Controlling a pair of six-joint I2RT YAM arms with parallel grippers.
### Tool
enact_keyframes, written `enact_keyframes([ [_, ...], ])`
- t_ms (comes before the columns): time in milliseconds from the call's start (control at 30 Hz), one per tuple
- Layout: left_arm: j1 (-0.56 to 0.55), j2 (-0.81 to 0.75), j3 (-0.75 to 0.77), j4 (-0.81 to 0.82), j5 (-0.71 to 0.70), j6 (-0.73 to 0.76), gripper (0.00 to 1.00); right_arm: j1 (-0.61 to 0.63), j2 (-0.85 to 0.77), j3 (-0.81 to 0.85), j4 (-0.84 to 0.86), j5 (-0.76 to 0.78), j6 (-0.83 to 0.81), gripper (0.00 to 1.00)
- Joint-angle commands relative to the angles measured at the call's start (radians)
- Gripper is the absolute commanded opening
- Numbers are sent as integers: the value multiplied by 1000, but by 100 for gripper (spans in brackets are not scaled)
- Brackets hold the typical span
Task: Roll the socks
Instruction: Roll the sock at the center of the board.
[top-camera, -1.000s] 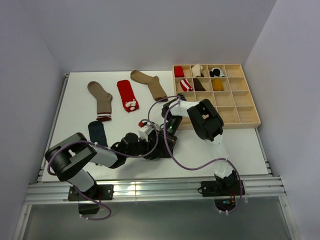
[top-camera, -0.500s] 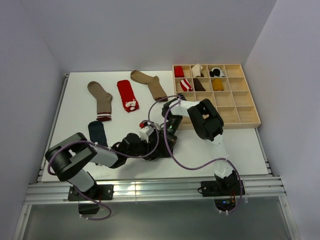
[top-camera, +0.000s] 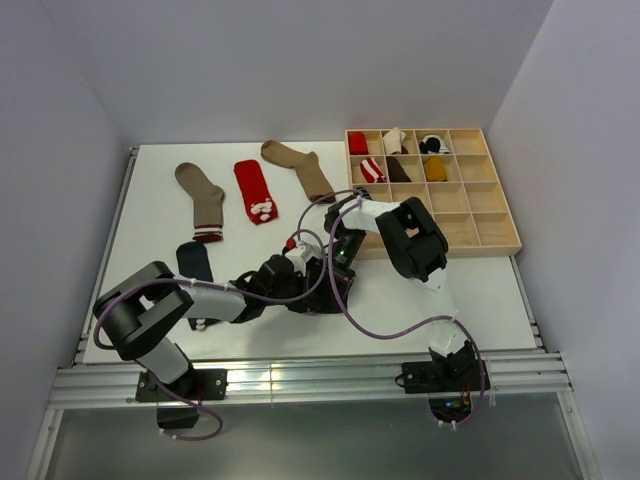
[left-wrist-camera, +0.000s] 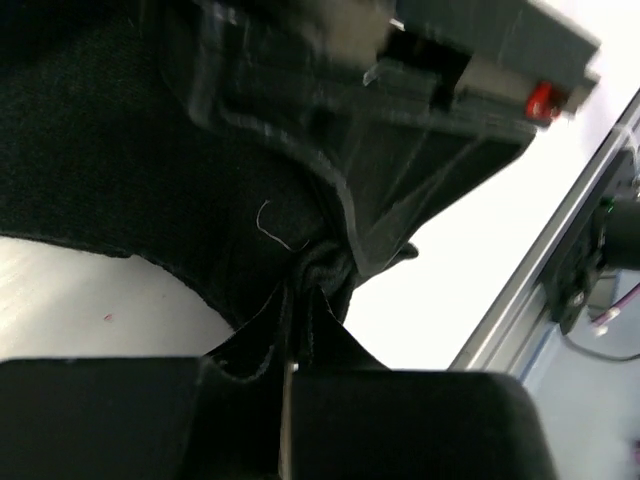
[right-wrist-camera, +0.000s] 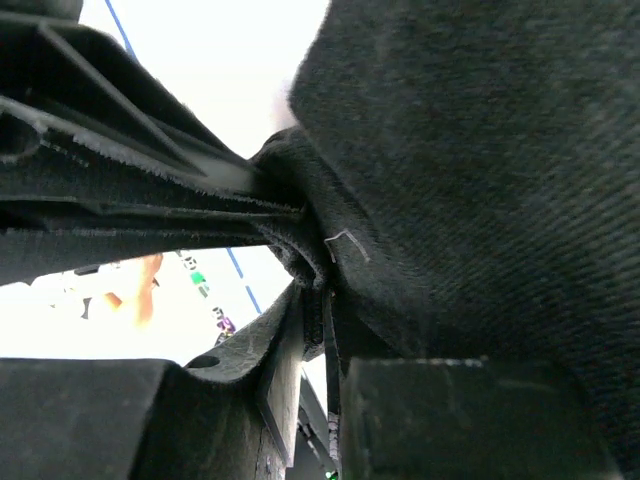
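A plain black sock (left-wrist-camera: 120, 170) fills both wrist views. My left gripper (left-wrist-camera: 290, 350) is shut, with a fold of the black fabric pinched between its tips. My right gripper (right-wrist-camera: 325, 300) is shut on another fold of the same black sock (right-wrist-camera: 480, 150). From above, the left gripper (top-camera: 305, 268) and the right gripper (top-camera: 335, 255) meet tip to tip at the table's middle, and the arms hide most of the sock there. Flat on the table lie a tan sock (top-camera: 203, 200), a red sock (top-camera: 255, 190), a brown sock (top-camera: 300, 168) and a navy sock (top-camera: 194, 263).
A wooden compartment box (top-camera: 470, 215) stands at the back right, with rolled socks in several far compartments. Purple cables loop around both arms. The table's metal front rail (top-camera: 300, 375) runs just behind the arm bases.
My left gripper has shut on the black sock and shifted slightly toward the right gripper. The right gripper has kept its grip and place.
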Motion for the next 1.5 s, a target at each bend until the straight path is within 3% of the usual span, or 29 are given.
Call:
enact_keyframes([
  [0,-4,15,72,-161,-11,-107,0,-6,-41,3,54,24,37,17],
  [333,58,66,78,-253,152,-277,0,-9,-267,-106,275,118,174,36],
  [667,193,58,49,-330,313,-340,0,-29,-521,-247,430,220,174,37],
  [900,244,124,44,-335,432,-379,0,-8,-824,-528,700,381,91,36],
  [1133,267,186,31,-313,498,-417,0,179,-1090,-827,974,548,-32,38],
  [1467,278,216,60,-351,509,-440,0,489,-1200,-1033,1179,746,-121,41],
])
